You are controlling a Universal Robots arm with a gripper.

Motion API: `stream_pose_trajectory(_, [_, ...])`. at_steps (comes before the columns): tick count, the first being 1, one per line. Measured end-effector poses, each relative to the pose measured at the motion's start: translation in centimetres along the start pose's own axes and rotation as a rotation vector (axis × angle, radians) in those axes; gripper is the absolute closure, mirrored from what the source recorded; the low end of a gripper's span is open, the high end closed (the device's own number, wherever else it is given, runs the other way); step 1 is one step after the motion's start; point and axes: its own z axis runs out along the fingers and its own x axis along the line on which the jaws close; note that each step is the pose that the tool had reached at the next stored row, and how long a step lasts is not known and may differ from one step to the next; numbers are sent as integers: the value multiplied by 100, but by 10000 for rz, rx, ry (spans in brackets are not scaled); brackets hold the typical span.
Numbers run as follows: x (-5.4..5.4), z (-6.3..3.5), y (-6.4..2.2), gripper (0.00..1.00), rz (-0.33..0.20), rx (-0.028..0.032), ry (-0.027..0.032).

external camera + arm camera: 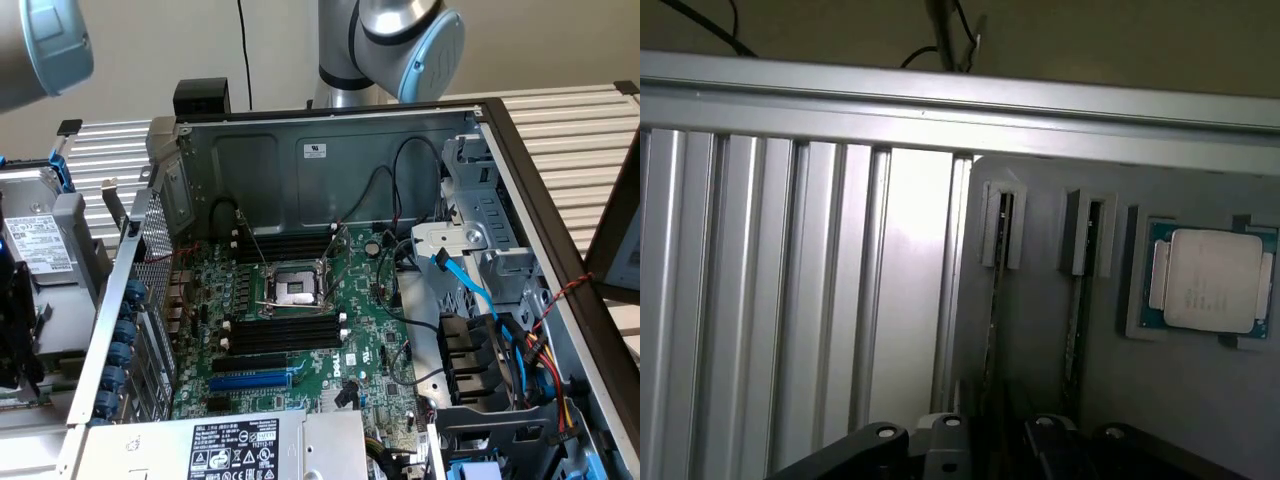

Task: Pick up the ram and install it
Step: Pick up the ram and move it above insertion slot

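Two thin dark sticks stand on edge in pale holders on a grey tray [1040, 360] in the wrist view. The ram [995, 300] is one and a second stick [1078, 300] stands beside it. My gripper [992, 445] hangs close over the tray, its black links either side of the first stick's line. I cannot tell whether it touches the stick. In the exterior view the open computer case holds the motherboard [370, 330] with long black memory slots [285, 332] that have white end clips. Another bank of slots [285, 246] lies beyond the processor socket [297, 290].
A processor chip [1208, 280] lies in the tray beside the sticks. Ribbed aluminium rails [790, 300] border the tray. Inside the case are a blue expansion slot [250, 380], blue and black cables [480, 300] and a drive cage [480, 250]. The arm's joints [420, 40] stand behind the case.
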Motion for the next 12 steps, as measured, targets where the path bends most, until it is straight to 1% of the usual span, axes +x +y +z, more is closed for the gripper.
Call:
stream_pose_trajectory(3, [7,9,1,74,-1,5,-21])
stream_pose_trajectory(7, [11,15,1,74,1,5,-27])
stream_pose_trajectory(12, [12,22,-4,74,1,7,-50])
